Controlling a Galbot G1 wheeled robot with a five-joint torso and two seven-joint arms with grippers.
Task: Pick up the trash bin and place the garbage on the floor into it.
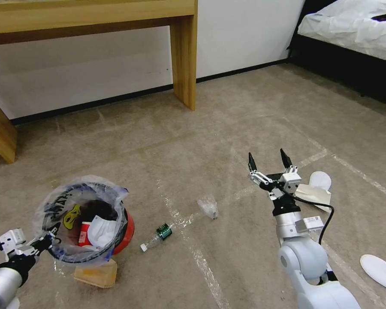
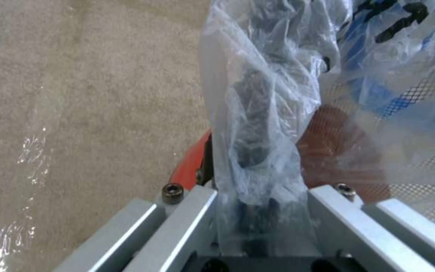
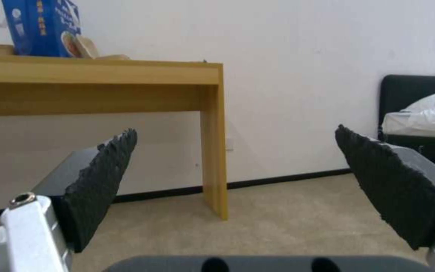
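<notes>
Your trash bin (image 1: 125, 229) is down at the lower left of the head view, red plastic with a clear bag liner (image 1: 79, 210) printed blue, black and yellow puffed up over the rim, and you can see a red wrapper (image 1: 85, 234) and a white tissue (image 1: 101, 229) already sitting inside. Your left gripper (image 1: 47, 241) is clamped right on the rim at the bin's near-left side; in the left wrist view the liner (image 2: 258, 124) is pinched between the jaws with a sliver of the red rim (image 2: 190, 162) beside it. A tan-yellow food container (image 1: 96, 274) lies just under the bin's near edge, whether they touch you can't tell. Just to the right of the bin there's a small clear bottle (image 1: 156, 237) with a green label lying on its side, and a bit further right a crumpled clear wrapper (image 1: 208, 207). Your right gripper (image 1: 268, 164) hangs over the carpet well to the right of those, jaws spread wide with nothing between them, and its wrist camera shows the two black ribbed pads (image 3: 102, 177) far apart. Beside that arm lies a tan tissue-like piece (image 1: 315, 194) with a white slipper (image 1: 321, 179) behind it, and another white slipper (image 1: 379, 270) sits at the lower right edge. The floor (image 1: 227, 128) is beige-grey short-pile carpet crossed by shiny clear tape lines (image 1: 203, 266). Further out you've got a wooden table (image 1: 184, 56) against the white wall (image 1: 244, 34) with a black baseboard, a blue box (image 3: 41, 26) on top of it, and a bed (image 1: 351, 30) with white bedding in the far right corner.
</notes>
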